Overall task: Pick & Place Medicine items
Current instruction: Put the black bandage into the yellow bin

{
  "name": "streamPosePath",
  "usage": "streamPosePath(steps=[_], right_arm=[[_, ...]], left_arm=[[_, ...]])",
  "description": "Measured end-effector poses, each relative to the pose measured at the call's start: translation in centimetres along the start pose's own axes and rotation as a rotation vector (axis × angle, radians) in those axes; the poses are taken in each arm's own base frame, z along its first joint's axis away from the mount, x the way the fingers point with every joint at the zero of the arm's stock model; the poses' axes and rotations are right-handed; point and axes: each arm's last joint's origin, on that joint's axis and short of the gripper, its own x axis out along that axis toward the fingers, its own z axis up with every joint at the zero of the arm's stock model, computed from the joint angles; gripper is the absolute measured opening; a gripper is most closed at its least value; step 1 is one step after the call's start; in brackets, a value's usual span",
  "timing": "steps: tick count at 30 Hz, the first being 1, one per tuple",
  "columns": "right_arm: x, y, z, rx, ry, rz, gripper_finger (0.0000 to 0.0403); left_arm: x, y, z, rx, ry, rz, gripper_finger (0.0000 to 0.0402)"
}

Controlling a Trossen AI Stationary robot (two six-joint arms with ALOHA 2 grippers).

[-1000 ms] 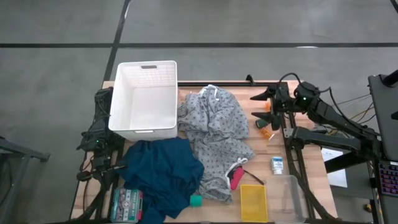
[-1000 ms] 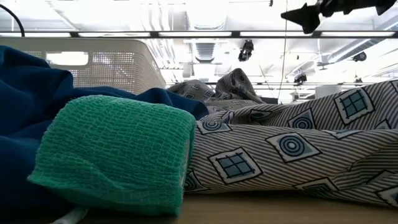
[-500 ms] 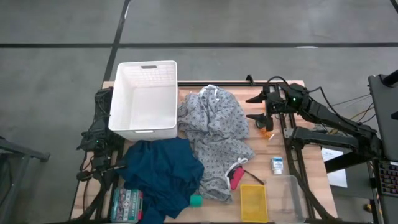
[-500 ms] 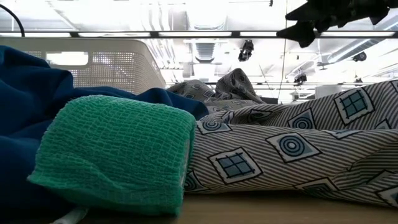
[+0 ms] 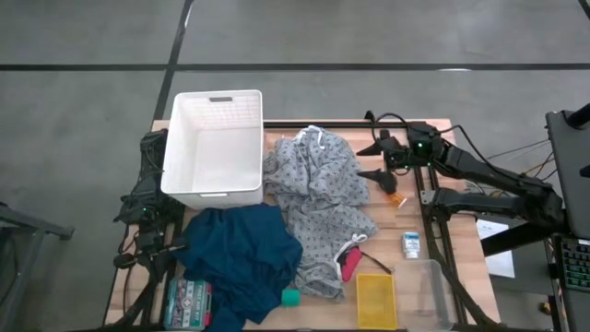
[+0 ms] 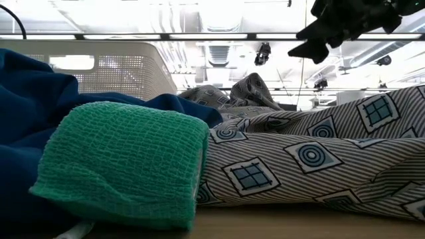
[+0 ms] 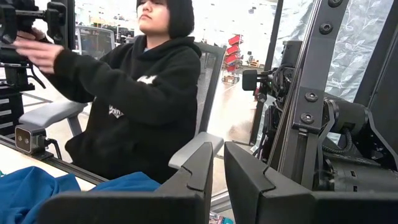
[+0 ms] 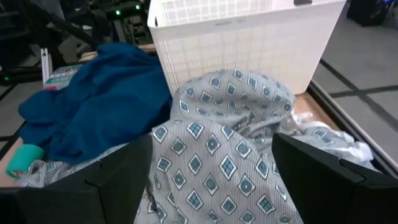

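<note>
1. My right gripper (image 5: 378,158) hangs with its jaws spread wide and nothing between them. Over the last second it has swung inward from the table's right edge, so it now sits above the seam between the grey patterned cloth (image 5: 318,198) and the bare wood.
2. Just beside me, on the wood, lie the tiny orange pieces (image 5: 395,196). A second ago I was almost over them; now they sit slightly outboard of my fingers. I judge I have overshot, or am lining up from the cloth side.
3. Further along the right side lies the small white carton (image 5: 411,244), untouched, well apart from me, near the yellow tray (image 5: 376,301).
4. Farthest off, the white basket (image 5: 214,143) stands across the cloth.
5. My left gripper (image 7: 214,180) waits at the table's left edge, jaws nearly shut, empty.
6. No medicine item is picked up yet; a descent onto the orange pieces looks next.
</note>
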Motion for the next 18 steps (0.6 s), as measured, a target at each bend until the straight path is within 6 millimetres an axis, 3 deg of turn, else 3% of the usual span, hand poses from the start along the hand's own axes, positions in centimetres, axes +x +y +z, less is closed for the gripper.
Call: streamPosePath(steps=[18], right_arm=[[2.1, -0.9, -1.0, 0.18, 0.099, -0.002, 0.0325]], left_arm=[[0.0, 0.0, 0.0, 0.0, 0.0, 0.0, 0.0047]])
